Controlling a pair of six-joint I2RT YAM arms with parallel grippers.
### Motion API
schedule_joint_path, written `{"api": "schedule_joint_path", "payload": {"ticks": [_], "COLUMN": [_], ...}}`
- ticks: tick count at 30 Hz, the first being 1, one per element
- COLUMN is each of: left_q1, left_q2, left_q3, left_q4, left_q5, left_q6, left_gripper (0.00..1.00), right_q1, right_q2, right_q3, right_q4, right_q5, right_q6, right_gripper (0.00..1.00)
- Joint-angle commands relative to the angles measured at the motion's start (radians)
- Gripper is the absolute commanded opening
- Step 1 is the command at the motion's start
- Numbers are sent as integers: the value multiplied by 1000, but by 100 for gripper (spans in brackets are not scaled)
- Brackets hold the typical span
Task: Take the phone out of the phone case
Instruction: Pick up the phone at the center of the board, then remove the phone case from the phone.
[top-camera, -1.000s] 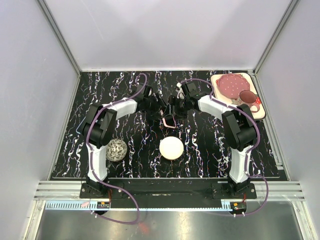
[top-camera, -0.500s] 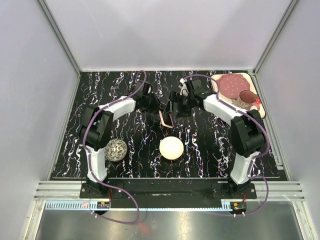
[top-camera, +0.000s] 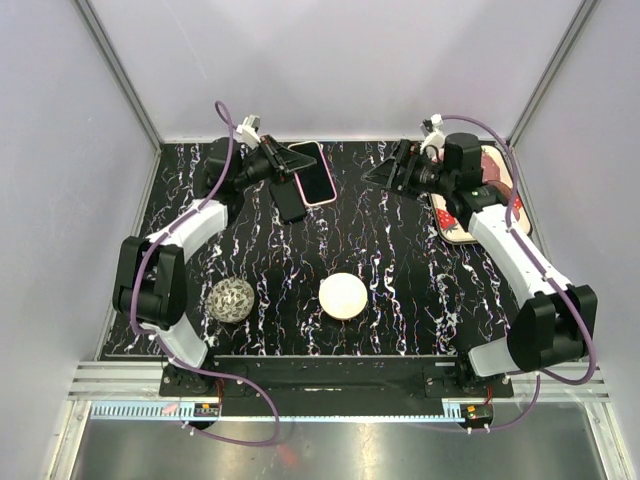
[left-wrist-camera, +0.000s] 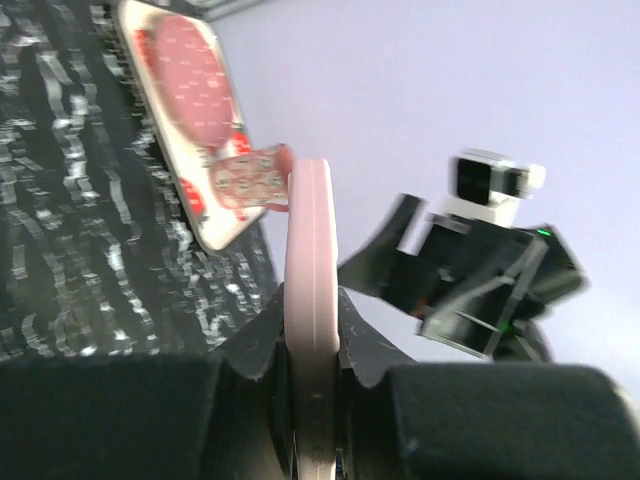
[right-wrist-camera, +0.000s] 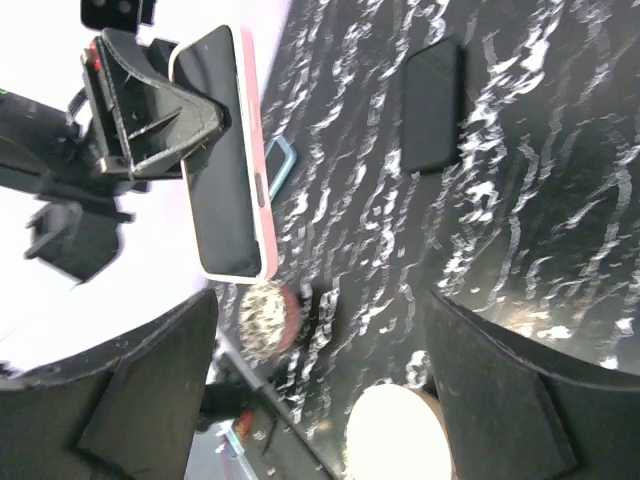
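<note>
Phone case (top-camera: 316, 172), pink, sits gripped edgewise in my left hand (top-camera: 294, 166) at upper centre, the phone seemingly still in it, held clear of the dark slab (top-camera: 290, 204) lying on the tabletop (top-camera: 400, 270) just below; my right hand (top-camera: 386, 174) is released, empty.

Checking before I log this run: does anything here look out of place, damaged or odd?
Nothing looks damaged or spilled. The one oddity: the left gripper holds the pink phone case in the air, while a dark phone-like slab lies flat on the table nearby.
</note>
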Motion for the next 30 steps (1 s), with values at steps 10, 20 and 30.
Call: {"api": "schedule_joint_path", "payload": {"ticks": [10, 20, 30], "left_q1": [-10, -13, -20], "left_q2": [20, -3, -18], "left_q3": [-97, -97, -98], "left_q4": [747, 684, 686], "left_q5": [90, 71, 71], "left_q6": [-433, -394, -393], "left_gripper": [0, 0, 0], "right_q1": [-1, 103, 126], "right_q2": [-14, 14, 75], "right_q3": [-225, -213, -258], "right_q4": [666, 682, 876], "right_q5": [-364, -353, -298], "right_q6": [470, 464, 614], "right_gripper": [72, 69, 41]}}
